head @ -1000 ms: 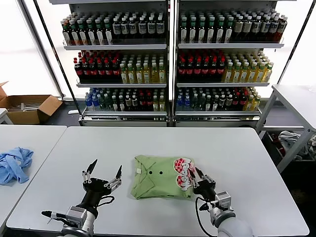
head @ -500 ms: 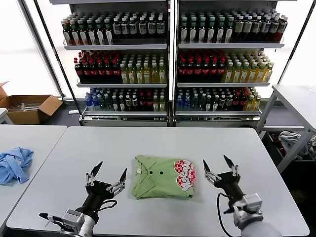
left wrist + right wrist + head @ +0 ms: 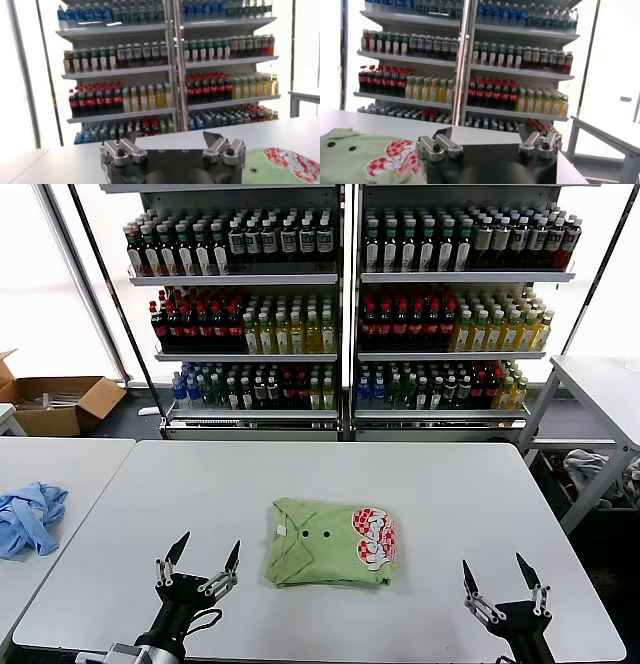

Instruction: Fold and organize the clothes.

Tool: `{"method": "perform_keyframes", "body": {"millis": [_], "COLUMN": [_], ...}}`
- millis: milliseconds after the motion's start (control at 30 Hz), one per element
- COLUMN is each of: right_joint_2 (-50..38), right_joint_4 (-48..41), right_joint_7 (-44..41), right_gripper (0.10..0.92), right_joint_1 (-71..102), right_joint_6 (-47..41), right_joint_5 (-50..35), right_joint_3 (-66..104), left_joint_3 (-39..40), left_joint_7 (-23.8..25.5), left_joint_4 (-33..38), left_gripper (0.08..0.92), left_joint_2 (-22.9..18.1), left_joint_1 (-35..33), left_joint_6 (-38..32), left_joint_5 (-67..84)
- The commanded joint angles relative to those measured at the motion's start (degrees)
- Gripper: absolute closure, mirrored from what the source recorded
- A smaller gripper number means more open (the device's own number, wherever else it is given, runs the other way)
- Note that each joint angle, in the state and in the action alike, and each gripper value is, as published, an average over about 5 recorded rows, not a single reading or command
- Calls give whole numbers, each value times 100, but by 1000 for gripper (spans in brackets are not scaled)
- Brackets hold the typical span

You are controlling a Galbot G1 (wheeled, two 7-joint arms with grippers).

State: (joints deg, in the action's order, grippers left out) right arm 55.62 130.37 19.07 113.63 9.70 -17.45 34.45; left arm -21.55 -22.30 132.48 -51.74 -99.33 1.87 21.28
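surface (image 3: pixel 480 484): shirt at its middle | shirt (image 3: pixel 330 542): folded packet, long axis 9-to-3, collar end at 9, print at 3 | left gripper (image 3: pixel 198 567): spread, empty, at shirt's 8, nearer | right gripper (image 3: pixel 503 588): spread, empty, at shirt's 4, well apart

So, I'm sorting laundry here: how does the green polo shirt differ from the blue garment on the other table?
The green polo shirt lies folded into a neat, flat rectangle, while the blue garment sits crumpled in a loose heap. The polo shirt is at the middle of the main table; the blue garment is on the neighbouring table to the robot's left. The polo shirt shows dark buttons and a red-and-white print; the blue garment looks plain. Neither is held by a tool.
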Motion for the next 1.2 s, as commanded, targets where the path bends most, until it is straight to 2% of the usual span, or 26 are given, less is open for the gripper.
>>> {"method": "perform_keyframes", "body": {"millis": [33, 1200], "right_joint_2": [143, 225], "right_joint_4": [-233, -283], "right_joint_7": [-100, -55], "right_gripper": [203, 203], "right_joint_1": [1116, 856], "right_joint_6": [1349, 1459], "right_joint_5": [171, 167], "right_joint_3": [310, 14], "left_joint_3": [-16, 33], "left_joint_7": [-279, -290], "left_joint_4": [-163, -289], "left_gripper": [177, 177], "left_joint_2": [87, 5], "left_joint_1": [-531, -681], "left_joint_6": [-904, -1032], "left_joint_5": [92, -53]}}
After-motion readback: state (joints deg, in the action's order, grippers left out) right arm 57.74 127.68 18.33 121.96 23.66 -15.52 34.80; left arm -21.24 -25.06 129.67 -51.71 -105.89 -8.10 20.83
